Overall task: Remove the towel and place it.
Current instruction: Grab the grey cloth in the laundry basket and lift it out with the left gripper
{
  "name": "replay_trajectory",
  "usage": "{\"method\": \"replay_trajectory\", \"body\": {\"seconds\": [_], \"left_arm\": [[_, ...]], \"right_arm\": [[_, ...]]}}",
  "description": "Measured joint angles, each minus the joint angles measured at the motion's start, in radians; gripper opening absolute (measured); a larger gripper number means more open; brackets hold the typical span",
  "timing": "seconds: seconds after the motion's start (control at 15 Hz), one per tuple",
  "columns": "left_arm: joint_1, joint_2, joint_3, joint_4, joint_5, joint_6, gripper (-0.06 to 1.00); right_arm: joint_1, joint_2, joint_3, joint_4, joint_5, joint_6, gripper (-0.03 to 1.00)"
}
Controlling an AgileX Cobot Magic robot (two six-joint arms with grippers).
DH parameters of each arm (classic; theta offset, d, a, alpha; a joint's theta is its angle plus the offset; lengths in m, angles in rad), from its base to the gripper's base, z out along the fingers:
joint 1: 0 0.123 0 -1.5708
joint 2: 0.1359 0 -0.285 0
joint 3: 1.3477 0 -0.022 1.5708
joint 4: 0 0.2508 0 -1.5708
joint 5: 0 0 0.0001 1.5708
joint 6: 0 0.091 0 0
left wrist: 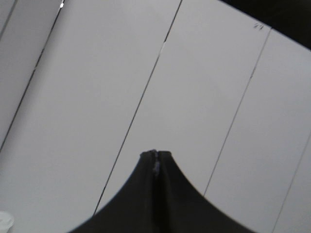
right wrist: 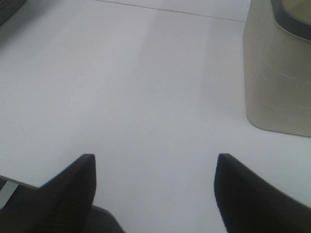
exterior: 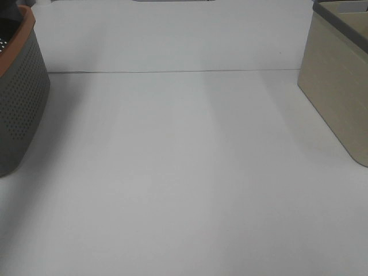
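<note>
The high exterior view shows a bare white table [exterior: 184, 172]. At the left edge of the frame stands a grey basket [exterior: 20, 103] with perforated walls and an orange rim. At the right edge stands a beige basket [exterior: 336, 98] with a grey rim, and the two are well apart. The towel cannot be identified for certain: only a dark patch [exterior: 11, 27] shows inside the grey basket's rim, in the upper left corner of the frame. In the left wrist view, the left pincer [left wrist: 155, 154] is clenched, its two dark fingers meeting at one tip with nothing between them, over a white surface crossed by thin dark lines. In the right wrist view, the right pincer [right wrist: 155, 167] is released, its dark fingers spread wide above the table, with the beige basket [right wrist: 277, 77] near one finger.
</note>
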Motion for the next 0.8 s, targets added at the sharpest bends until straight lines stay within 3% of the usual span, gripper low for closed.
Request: {"method": "replay_trajectory", "body": {"seconds": [0.27,0.6,0.73,0.8], "left_arm": [[-0.128,-0.002,-0.085,0.000,-0.010,0.000,0.00],[-0.213,0.006,-0.089,0.005,-0.017,-0.049,0.00],[-0.235,0.025,-0.090,0.079,-0.072,-0.143,0.00],[-0.240,0.037,-0.090,0.164,-0.124,-0.244,0.00]], "right_arm": [[0.000,0.000,0.000,0.000,0.000,0.001,0.68],[0.000,0.000,0.000,0.000,0.000,0.001,0.68],[0.000,0.000,0.000,0.000,0.000,0.001,0.68],[0.000,0.000,0.000,0.000,0.000,0.001,0.68]]}}
